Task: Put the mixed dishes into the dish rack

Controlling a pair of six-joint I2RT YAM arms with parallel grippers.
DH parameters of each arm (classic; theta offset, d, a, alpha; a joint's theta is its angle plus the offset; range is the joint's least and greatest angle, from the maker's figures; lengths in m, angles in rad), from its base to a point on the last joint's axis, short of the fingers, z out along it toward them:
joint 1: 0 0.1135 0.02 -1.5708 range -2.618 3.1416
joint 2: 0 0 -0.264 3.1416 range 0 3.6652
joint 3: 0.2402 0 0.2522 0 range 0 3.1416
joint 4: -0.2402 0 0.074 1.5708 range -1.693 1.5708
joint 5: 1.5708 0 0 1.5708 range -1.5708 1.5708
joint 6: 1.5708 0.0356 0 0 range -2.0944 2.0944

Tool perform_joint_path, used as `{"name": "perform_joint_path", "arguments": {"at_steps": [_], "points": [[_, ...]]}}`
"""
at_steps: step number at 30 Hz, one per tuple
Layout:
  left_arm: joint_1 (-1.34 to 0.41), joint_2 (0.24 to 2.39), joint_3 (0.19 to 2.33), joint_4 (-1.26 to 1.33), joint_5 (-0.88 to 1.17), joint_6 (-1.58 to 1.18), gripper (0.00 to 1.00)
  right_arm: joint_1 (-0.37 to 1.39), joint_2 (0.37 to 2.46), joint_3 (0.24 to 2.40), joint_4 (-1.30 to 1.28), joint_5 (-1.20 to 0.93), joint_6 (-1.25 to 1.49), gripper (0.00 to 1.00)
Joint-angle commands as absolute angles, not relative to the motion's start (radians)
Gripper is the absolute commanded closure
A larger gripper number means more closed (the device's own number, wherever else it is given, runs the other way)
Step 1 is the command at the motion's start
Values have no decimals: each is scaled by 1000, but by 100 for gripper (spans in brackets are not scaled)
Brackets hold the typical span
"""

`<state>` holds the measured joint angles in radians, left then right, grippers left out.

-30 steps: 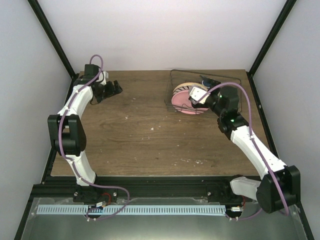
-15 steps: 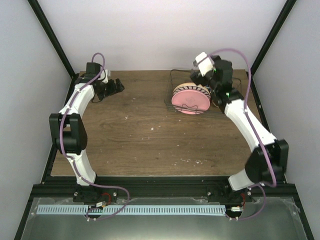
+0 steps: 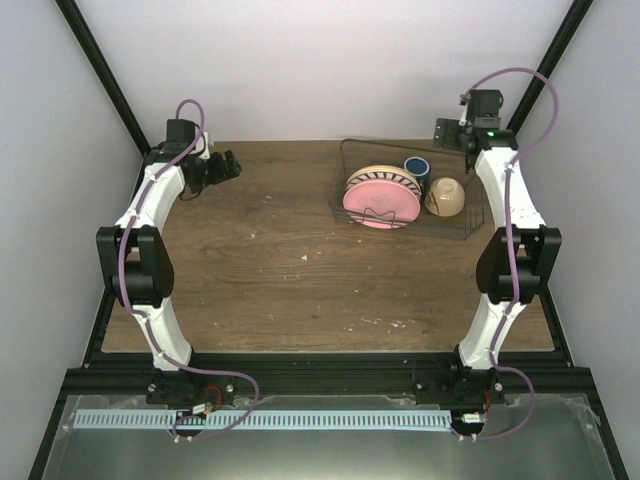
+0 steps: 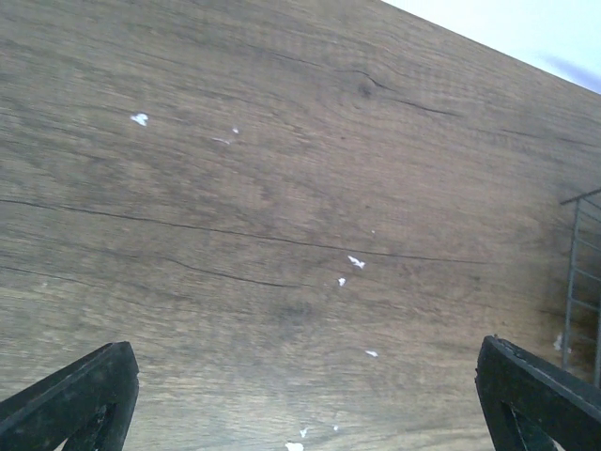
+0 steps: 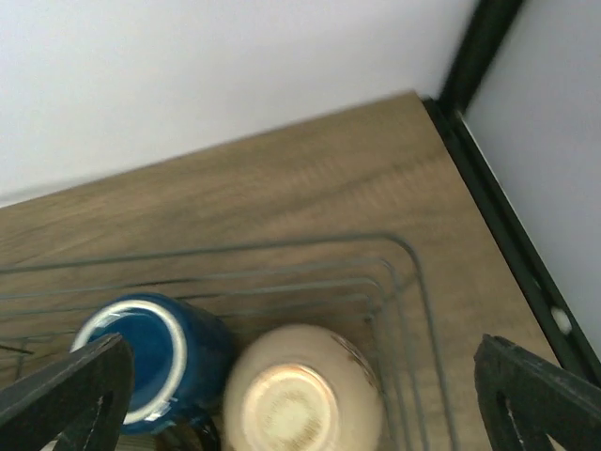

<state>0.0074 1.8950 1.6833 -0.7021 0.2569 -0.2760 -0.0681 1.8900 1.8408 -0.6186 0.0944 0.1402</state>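
Note:
The dish rack (image 3: 337, 180) stands at the table's back right. A pink plate (image 3: 380, 207) stands on edge at its front, with a black-striped white plate (image 3: 388, 180) and a yellow-orange rim (image 3: 362, 174) behind it. The dark blue mug (image 3: 416, 168) and the cream bowl (image 3: 446, 196) sit in its right part. From the right wrist, the mug (image 5: 155, 362) and the upturned bowl (image 5: 300, 395) lie side by side below my open, empty right gripper (image 5: 305, 399). That right gripper (image 3: 445, 132) hangs high over the rack's back right corner. My left gripper (image 3: 228, 165) is open at the back left.
In the left wrist view, bare wood with small white flecks lies between the open fingers (image 4: 75, 395), and the rack's wire edge (image 4: 582, 272) shows at the far right. A black frame post (image 5: 479, 47) runs close beside the right arm.
My right arm has moved off the rack and swung over to the back right corner, its jaws opening fully, leaving the bowl in the rack. The left arm barely shifted.

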Motion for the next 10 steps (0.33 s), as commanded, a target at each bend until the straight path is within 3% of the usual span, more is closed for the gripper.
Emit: {"name": "perform_joint_path", "arguments": {"at_steps": [1,10], "points": [[15,1890,1721,-713,180,-266,0,-99,1836,1776,-652,132,273,0],[19,1905,1748,-727,174,-250,0,-102,1829,1746,-649,125,277,0]]}}
